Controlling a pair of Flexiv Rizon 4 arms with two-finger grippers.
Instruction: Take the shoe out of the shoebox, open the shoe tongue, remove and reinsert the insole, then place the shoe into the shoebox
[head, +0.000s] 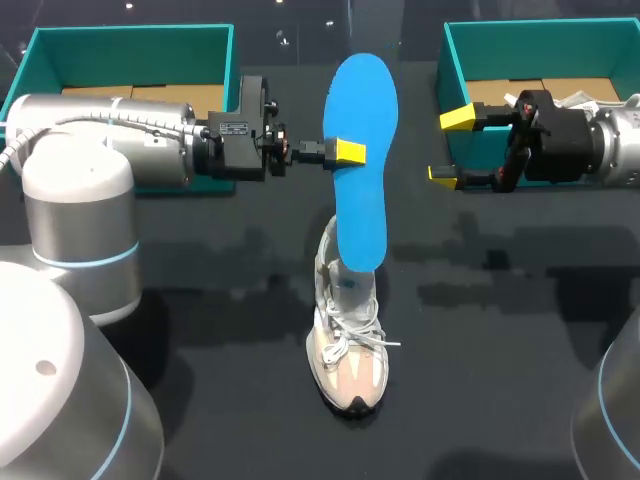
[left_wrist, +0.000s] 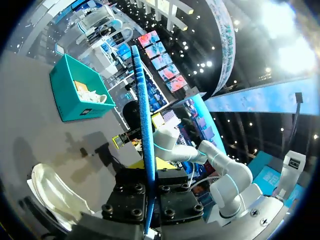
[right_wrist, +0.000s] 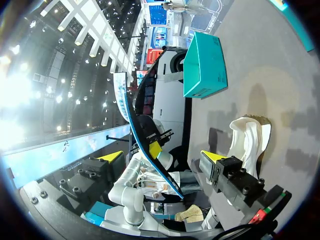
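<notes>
While the left gripper (head: 349, 152) is clamped on the blue insole (head: 362, 120), it holds it roughly flat over the middle of the counter (head: 250, 400), gripping about a third of the way down from the insole's far end. From the left wrist the insole shows edge-on, pinched between both fingers. Its near end is well above the collar of the shoe (head: 348, 350), which sits on the counter at 6 o'clock from the insole, toe toward the robot and laces loose. The right gripper (head: 452, 146) hovers at 3 o'clock from the insole, well apart from it, with its fingers spread wide and nothing between them. It is in front of the right box (head: 540, 45), a teal box standing at 2 o'clock on the counter. The left box (head: 130, 45), also teal, stands at 10 o'clock behind the left arm's wrist. Brown cardboard lines the floors of both boxes.
</notes>
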